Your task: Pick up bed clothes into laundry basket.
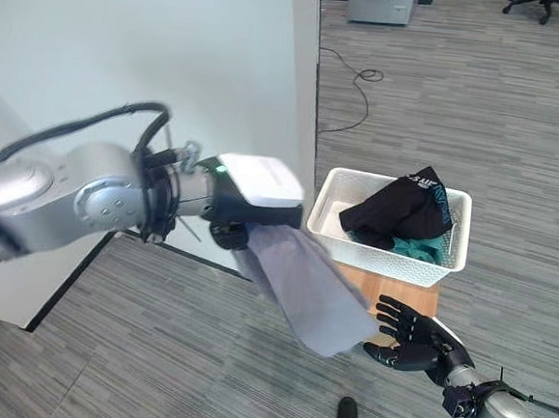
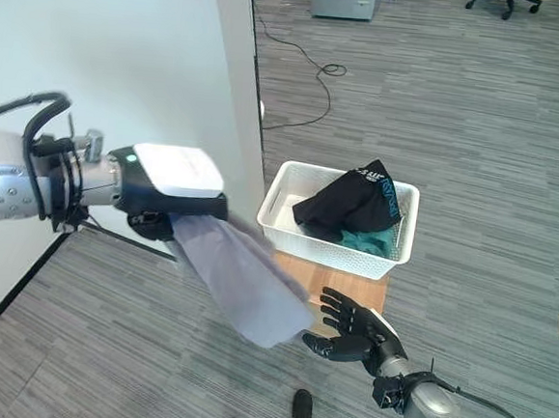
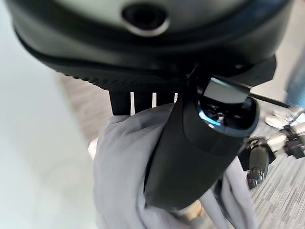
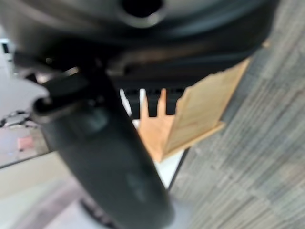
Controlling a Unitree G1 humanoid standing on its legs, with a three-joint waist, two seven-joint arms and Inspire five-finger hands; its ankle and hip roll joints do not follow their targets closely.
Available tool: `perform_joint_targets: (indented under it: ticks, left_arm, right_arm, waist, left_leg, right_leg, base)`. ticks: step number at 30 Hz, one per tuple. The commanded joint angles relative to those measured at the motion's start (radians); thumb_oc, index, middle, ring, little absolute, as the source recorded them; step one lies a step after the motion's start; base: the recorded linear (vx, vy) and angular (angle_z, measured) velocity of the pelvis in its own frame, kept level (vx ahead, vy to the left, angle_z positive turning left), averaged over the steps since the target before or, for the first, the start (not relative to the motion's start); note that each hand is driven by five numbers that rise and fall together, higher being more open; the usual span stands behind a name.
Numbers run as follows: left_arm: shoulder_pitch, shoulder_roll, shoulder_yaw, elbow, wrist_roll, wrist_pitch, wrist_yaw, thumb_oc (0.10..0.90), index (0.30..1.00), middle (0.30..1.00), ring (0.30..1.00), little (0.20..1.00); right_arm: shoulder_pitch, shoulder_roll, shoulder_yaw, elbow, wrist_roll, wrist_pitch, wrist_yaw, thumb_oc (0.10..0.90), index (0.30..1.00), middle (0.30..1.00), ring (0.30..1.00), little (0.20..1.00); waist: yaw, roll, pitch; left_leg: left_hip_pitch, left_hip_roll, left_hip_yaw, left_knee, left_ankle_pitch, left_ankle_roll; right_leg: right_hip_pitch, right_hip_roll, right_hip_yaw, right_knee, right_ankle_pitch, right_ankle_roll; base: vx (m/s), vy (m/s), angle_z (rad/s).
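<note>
Left hand clenched on the top of one grey cloth, fingers and thumb curled round the bunched fabric in the left wrist view; rest of the cloth hanging down and away from that hand, its lower end just beside the right hand. Right hand held low with fingers spread and relaxed, palm up, holding nothing, near the cloth's bottom corner but contact not clear. One white laundry basket beyond the right hand and off to the far side of the left, set on a wooden stand. Inside the basket, one black garment heaped up above the rim, one teal garment under it. White wall panel close behind the left hand, its corner edge just beside the basket. Open grey carpet floor past the basket and below both hands. One washing machine and one office chair well apart at the far end.
</note>
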Motion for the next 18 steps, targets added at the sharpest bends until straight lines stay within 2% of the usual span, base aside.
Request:
perform_joint_targets:
  ticks: [1,4,9,12,18]
  left_arm:
    - [-0.281,-0.066,0.006,0.184,0.005,0.004,0.170,0.400,0.300,0.300,0.300,0.300]
    - [-0.362,-0.124,-0.024,0.260,0.017,-0.002,0.209,0.400,0.300,0.300,0.300,0.300]
    - [-0.413,-0.176,-0.030,0.280,0.013,-0.008,0.231,0.400,0.300,0.300,0.300,0.300]
    - [-0.467,-0.234,-0.037,0.257,0.031,-0.017,0.238,0.400,0.300,0.300,0.300,0.300]
    - [-0.502,-0.274,-0.061,0.270,0.056,-0.015,0.244,0.400,0.300,0.300,0.300,0.300]
  right_arm:
    - [0.045,-0.029,-0.092,-0.114,0.025,-0.052,0.039,0.800,0.900,0.900,0.900,0.900]
    - [0.042,-0.020,-0.067,-0.077,0.020,-0.049,0.041,0.800,0.900,0.900,0.900,0.900]
    - [0.041,-0.005,-0.051,-0.061,0.020,-0.046,0.048,0.800,0.900,0.900,0.900,0.900]
    - [0.046,-0.007,-0.041,-0.064,0.038,-0.045,0.056,0.800,0.900,0.900,0.900,0.900]
    - [0.041,-0.020,-0.026,-0.097,0.050,-0.046,0.067,0.800,0.900,0.900,0.900,0.900]
  waist:
    - [-0.002,-0.050,-0.085]
    - [0.001,-0.051,-0.092]
    - [0.005,-0.064,-0.101]
    - [0.002,-0.081,-0.113]
    - [-0.017,-0.088,-0.112]
  left_leg:
    - [-0.117,-0.016,-0.038,-0.034,0.072,-0.022]
    - [-0.126,-0.016,-0.043,-0.034,0.077,-0.024]
    - [-0.132,-0.013,-0.045,-0.034,0.080,-0.026]
    - [-0.135,-0.007,-0.039,-0.034,0.078,-0.029]
    - [-0.138,-0.001,-0.019,-0.034,0.073,-0.031]
  right_leg:
    - [0.187,-0.044,-0.059,0.012,-0.190,0.095]
    - [0.183,-0.041,-0.066,0.009,-0.187,0.095]
    - [0.178,-0.036,-0.067,0.007,-0.184,0.094]
    - [0.173,-0.031,-0.060,0.005,-0.182,0.094]
    - [0.159,-0.025,-0.036,0.004,-0.181,0.093]
  base:
    - [-0.01,0.004,0.03]
    - [0.00,0.000,0.00]
    - [-0.01,-0.019,0.00]
    - [0.00,-0.022,0.03]
    - [0.01,-0.008,-0.07]
